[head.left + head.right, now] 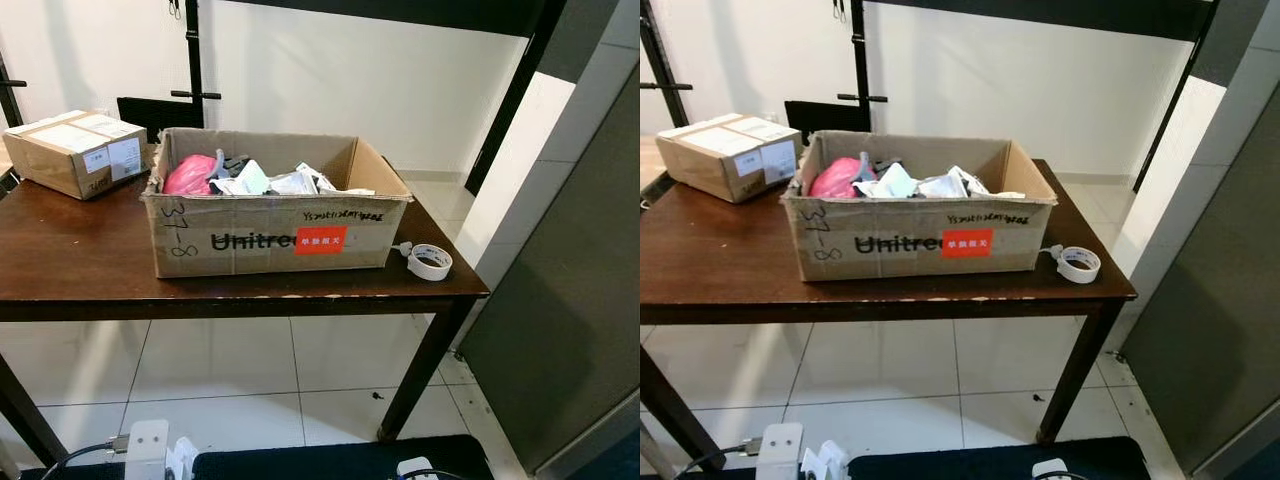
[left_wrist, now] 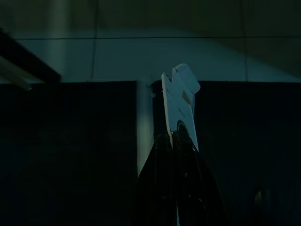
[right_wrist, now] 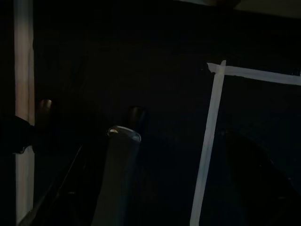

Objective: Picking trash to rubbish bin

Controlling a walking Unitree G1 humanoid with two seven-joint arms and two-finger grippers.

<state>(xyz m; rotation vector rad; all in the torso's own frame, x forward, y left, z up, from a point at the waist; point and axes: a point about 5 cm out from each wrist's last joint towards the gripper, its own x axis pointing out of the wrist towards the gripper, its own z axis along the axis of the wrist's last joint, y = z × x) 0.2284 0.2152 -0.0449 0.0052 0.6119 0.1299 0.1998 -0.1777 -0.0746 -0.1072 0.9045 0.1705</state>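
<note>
Left pincer (image 2: 175, 141) hangs low in deep shade, its fingers closed on a pale flat scrap of card (image 2: 181, 101) that sticks out past the tips. Whether the right pincer (image 3: 113, 155) is open or closed I cannot tell. Up on the dark bench (image 1: 90, 260) sits the cardboard box (image 1: 270, 235) holding crumpled trash (image 1: 250, 178), a tape roll (image 1: 430, 262) just beside it.

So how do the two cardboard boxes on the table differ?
The big box sits open at the table's middle, flaps up, filled with trash including a pink bag; the small box at the far left corner is taped shut. The big box carries printed lettering, a red sticker and handwriting; the small box bears white labels. Both are brown cardboard resting on the dark wooden table.
</note>
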